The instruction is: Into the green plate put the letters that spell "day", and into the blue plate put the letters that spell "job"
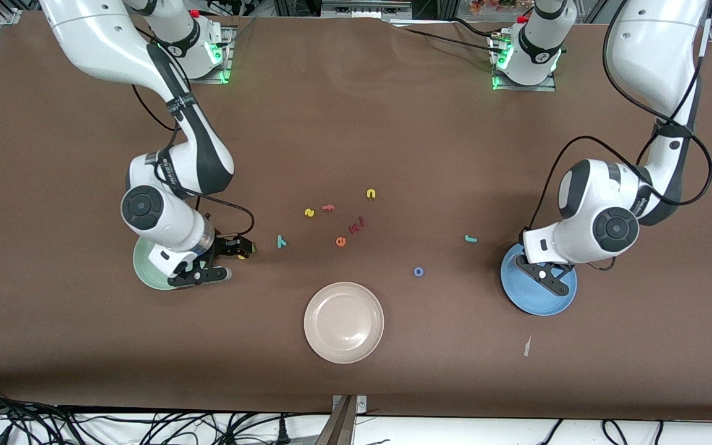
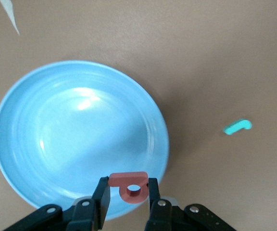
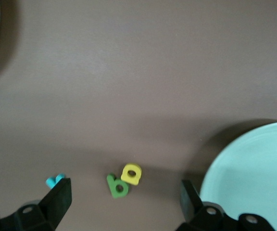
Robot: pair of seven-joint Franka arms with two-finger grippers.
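Salmon-red letter (image 2: 132, 185) gripped over blue plate (image 2: 42, 144); teal hooked letter (image 1: 470, 238) and blue ring (image 1: 418, 271) near it; yellow (image 3: 131, 173) and green (image 3: 117, 186) letters touching beside green plate (image 3: 254, 178); teal y (image 1: 281, 241) close by.

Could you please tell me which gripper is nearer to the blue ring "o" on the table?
Left. The left gripper, holding the salmon-red letter, hangs over the blue plate beside the blue "o". The right gripper hangs open by the green plate, toward the right arm's end.
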